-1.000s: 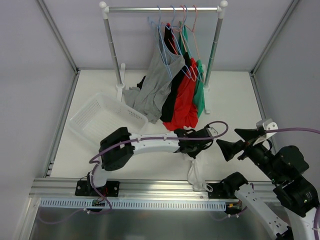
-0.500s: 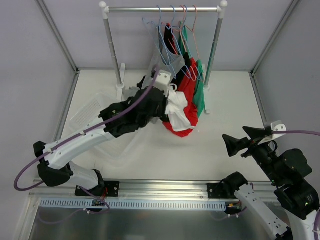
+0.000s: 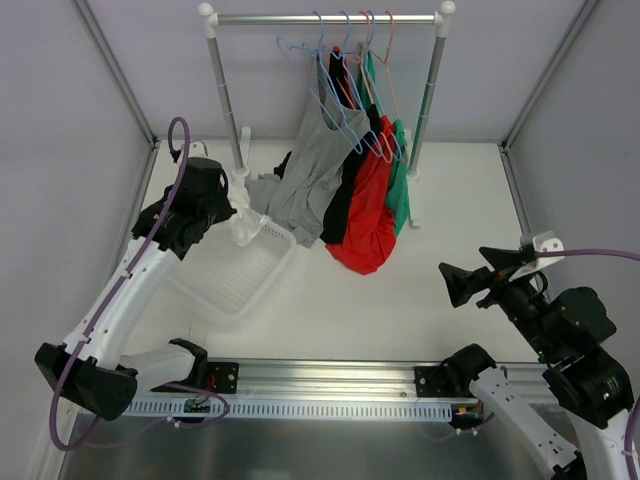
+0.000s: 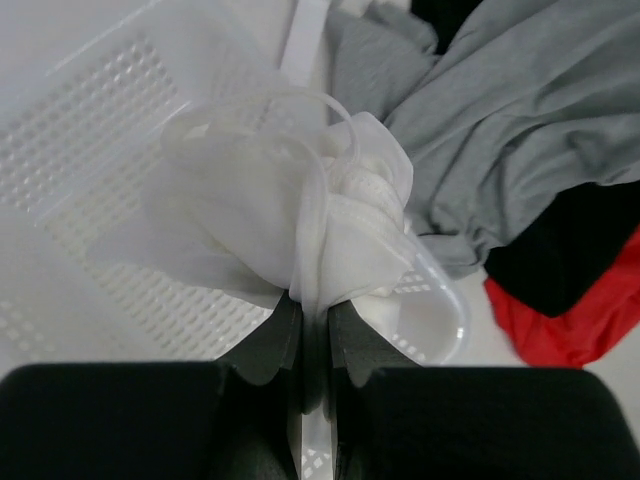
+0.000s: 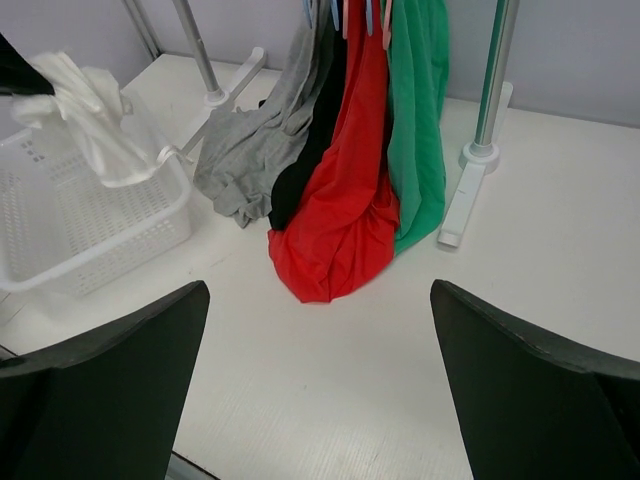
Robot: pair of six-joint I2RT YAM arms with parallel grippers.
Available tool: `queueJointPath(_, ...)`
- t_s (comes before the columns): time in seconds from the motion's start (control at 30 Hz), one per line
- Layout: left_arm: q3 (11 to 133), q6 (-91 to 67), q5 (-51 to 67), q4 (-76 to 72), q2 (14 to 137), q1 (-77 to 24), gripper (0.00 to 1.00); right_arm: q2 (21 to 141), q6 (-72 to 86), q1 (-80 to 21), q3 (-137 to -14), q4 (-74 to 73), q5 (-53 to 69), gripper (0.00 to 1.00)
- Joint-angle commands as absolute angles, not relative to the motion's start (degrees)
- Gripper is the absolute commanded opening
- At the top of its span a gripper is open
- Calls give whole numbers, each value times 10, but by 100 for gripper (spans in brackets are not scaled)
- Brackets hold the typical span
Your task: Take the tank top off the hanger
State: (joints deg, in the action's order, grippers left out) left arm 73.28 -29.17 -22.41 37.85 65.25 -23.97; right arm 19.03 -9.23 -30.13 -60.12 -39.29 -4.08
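the removal itself is judged to be done: the white tank top (image 4: 300, 220) is seen bunched into a soft wad and pinched between the pressed-together fingers of the left gripper (image 4: 315, 318), well apart from the light blue hanger (image 3: 300, 72), which is left bare on the rail (image 3: 325, 18) beside the grey top (image 3: 315, 170) and the red garment (image 3: 365, 215). the step in hand is judged to be the drop-off. the wad is held above the far corner of the white basket (image 3: 225, 290), with its thin straps looped loosely over the rim.

for the next move, a release over the basket's open middle seems called for, so that the straps are not snagged on the rim or draped outside.

the left arm is stretched far forward and to the left, its wrist bent down toward the basket. the right arm is kept folded at the right side, and the right gripper (image 5: 312, 295) is spread wide with nothing between its fingers, pointed toward the hanging clothes.
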Motion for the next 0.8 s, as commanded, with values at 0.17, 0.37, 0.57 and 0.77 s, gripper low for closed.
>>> queueJointPath(0.17,611,-374,-164,351,698,-161,0,221,-89,-300,-592,-344,-7,99)
queueJointPath(0.37,564,-391,-157,321,681,-153,0,229,-89,-301,-584,-338,-6,99)
queueJointPath(0.57,535,-403,-191,309,617,-149,0,237,-90,-301,-577,-333,15,100)
queueJointPath(0.77,541,-388,-148,309,628,-149,63,244,-86,-301,-573,-323,25,99)
